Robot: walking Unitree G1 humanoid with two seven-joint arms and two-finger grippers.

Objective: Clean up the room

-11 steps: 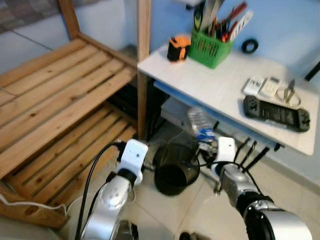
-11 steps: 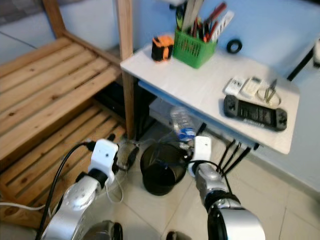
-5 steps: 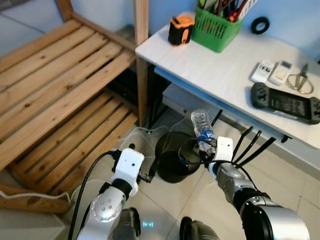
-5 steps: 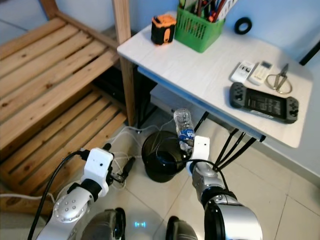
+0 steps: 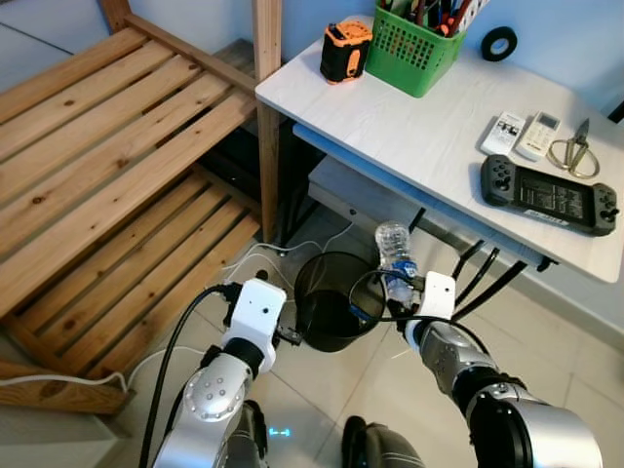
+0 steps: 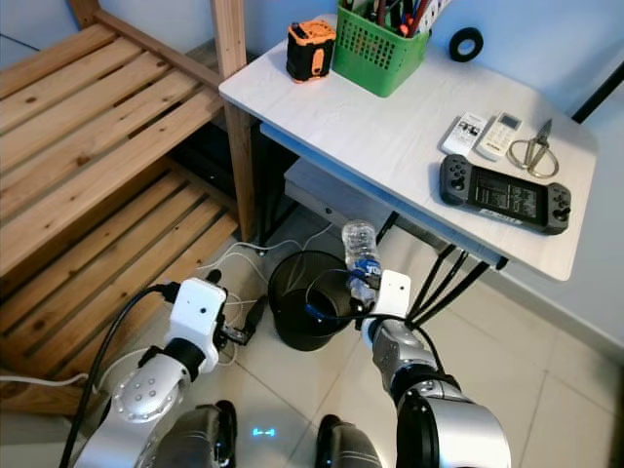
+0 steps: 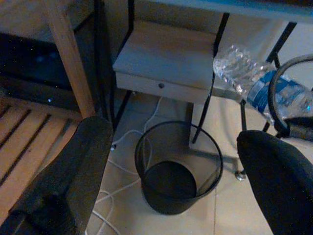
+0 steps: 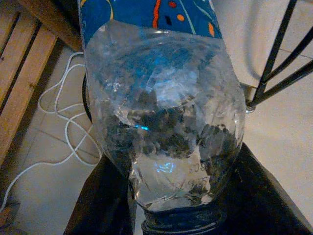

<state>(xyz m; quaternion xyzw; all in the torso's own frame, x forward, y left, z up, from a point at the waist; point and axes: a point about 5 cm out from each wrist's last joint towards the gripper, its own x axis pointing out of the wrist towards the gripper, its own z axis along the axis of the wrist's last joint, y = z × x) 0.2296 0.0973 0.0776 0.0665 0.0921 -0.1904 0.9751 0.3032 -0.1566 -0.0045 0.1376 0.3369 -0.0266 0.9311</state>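
A slatted wooden frame is seen on the robot's left, and a white table stands ahead and to the right. On the table are laid a green basket of pens, an orange tape measure, a roll of black tape, two white remotes, scissors and a black game controller.

Under the table's near edge, on the tiled floor, a black mesh bin is placed, with white cables trailing just beside it.

A clear plastic bottle with a blue label is held by the right gripper, whose black fingers are closed around its neck. The bottle is held slanted at the bin's right rim, more beside the opening than plainly over its middle.

The left gripper is pointed at the bin from the other side; its fingers are spread wide and nothing is held.

It is judged that the bottle is about to be dropped into the bin. If it is released from so near the rim, it could be caught on the wire edge and tipped out onto the tiles, or rolled under the table. The light bin could also be nudged or knocked over if it is struck by either arm.
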